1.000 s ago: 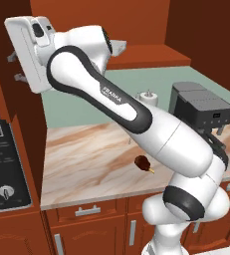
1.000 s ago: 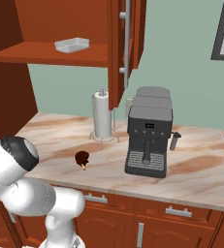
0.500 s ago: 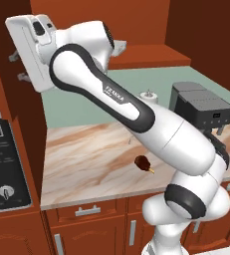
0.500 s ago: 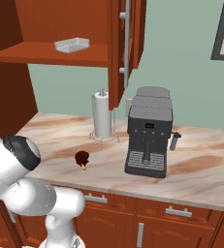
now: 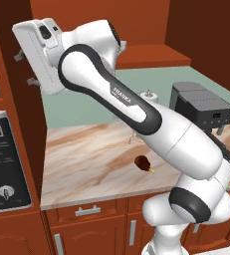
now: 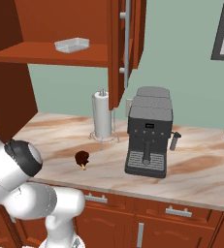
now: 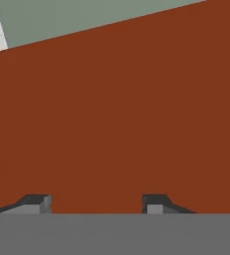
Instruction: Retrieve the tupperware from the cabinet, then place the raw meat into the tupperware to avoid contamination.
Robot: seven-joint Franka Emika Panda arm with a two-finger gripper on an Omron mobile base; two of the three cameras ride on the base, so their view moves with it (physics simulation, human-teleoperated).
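Cabinet (image 6: 128, 48) standing open; retrieval step pending. Gripper (image 7: 94, 204) facing red wood, fingers apart, holding nothing. Tupperware (image 6: 72, 45) sitting on the shelf; raw meat (image 6: 82, 158) lying on the counter (image 6: 196, 169). Next: reaching rightward to the shelf.

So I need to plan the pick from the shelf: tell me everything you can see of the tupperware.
The tupperware is a small, shallow rectangular tray with rounded corners, pale whitish-grey and slightly see-through, like plastic. It has no lid on it and looks empty. It sits flat and upright on the open cabinet shelf, set back from the front edge, turned a little askew to that edge. Nothing else touches it, and it stands apart from the open door to its right.
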